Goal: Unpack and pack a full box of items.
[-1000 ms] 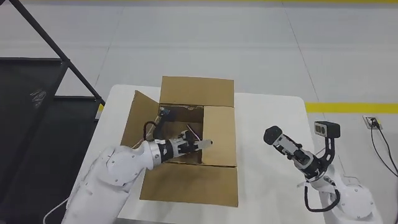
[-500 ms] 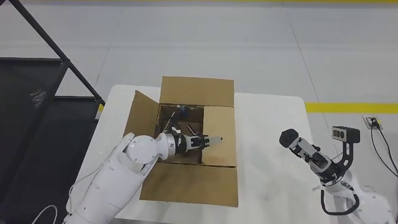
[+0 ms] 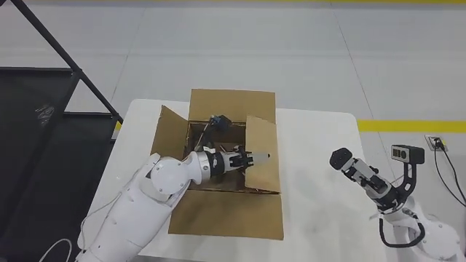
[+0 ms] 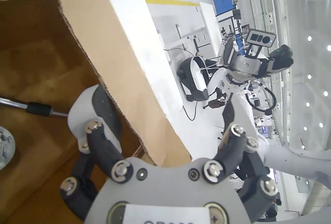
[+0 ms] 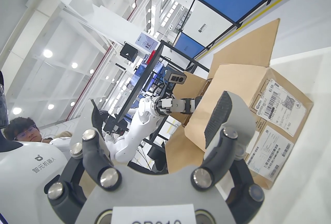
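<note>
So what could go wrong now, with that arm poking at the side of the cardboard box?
1. The left gripper straddles the side flap of the box with its jaws open. The flap could slip free, or crease if pushed.
2. Its inner finger sits close to a metal rod inside the box and might knock it.

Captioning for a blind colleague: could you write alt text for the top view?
The left gripper is over an open cardboard box on a white table, at its half-raised flap. The right gripper hangs apart from the box.
</note>
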